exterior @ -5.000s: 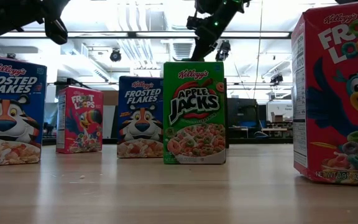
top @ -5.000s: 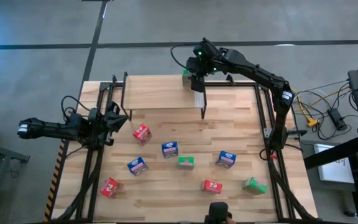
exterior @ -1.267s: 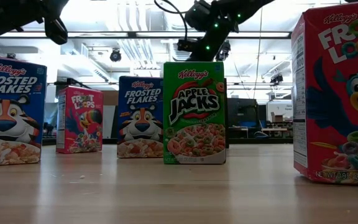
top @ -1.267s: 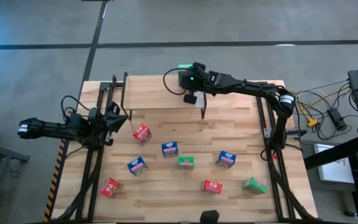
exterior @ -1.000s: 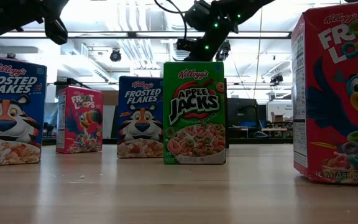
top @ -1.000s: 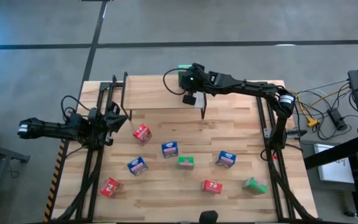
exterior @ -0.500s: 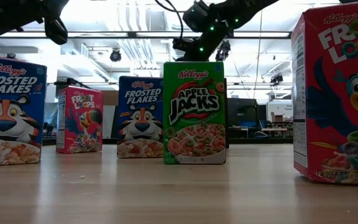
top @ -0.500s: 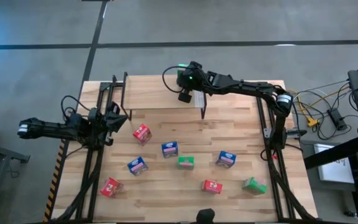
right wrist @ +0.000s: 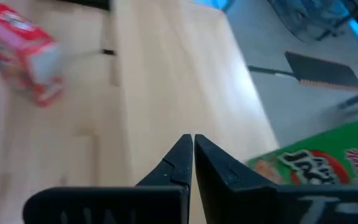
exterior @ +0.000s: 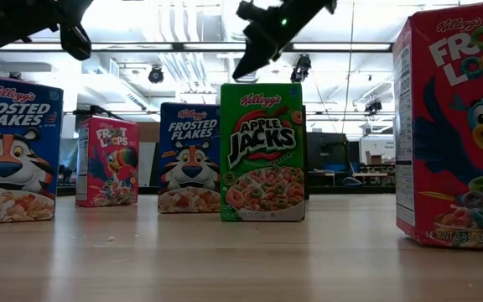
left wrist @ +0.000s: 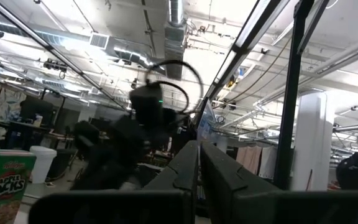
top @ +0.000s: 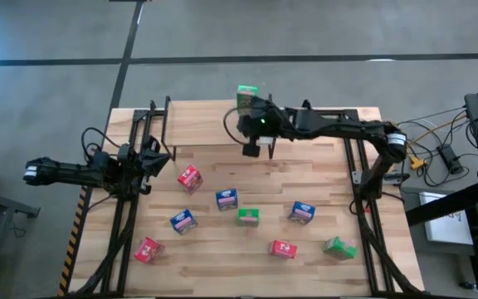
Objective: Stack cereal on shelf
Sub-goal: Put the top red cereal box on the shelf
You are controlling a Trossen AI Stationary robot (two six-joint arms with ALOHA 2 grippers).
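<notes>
- Cereal boxes lay scattered over the lower half of the high view: a red one (top: 189, 178), a blue one (top: 226, 199), a green one (top: 248, 217), and more red, blue and green ones around them.
- One green box (top: 247, 95) stood apart at the top centre of that view, at the far edge of the shelf (top: 206, 124), just above the right gripper (top: 251, 149).
- We read the print in the low view: "Kellogg's Apple Jacks" on the upright green box (exterior: 262, 151) at centre, "Frosted Flakes" on two blue boxes (exterior: 189, 158), and "Froot Loops" on the small red box (exterior: 106, 161) and the big red one (exterior: 455, 126) at the right edge.
- Those boxes all stood with their long axis vertical and their fronts toward the camera.
- The right wrist view showed what the others did not: the gripper's two fingers (right wrist: 182, 163) pressed together with nothing between them, part of a green "Jacks" box (right wrist: 319, 163) at lower right, tilted, and a blurred red box (right wrist: 27, 53) at upper left.
- The left gripper (top: 152, 162) sat at the left side of the high view, beside the shelf's left end.
- In the left wrist view its fingers (left wrist: 188, 165) were closed and empty, with an "Apple Jacks" box (left wrist: 2, 180) at lower left.
</notes>
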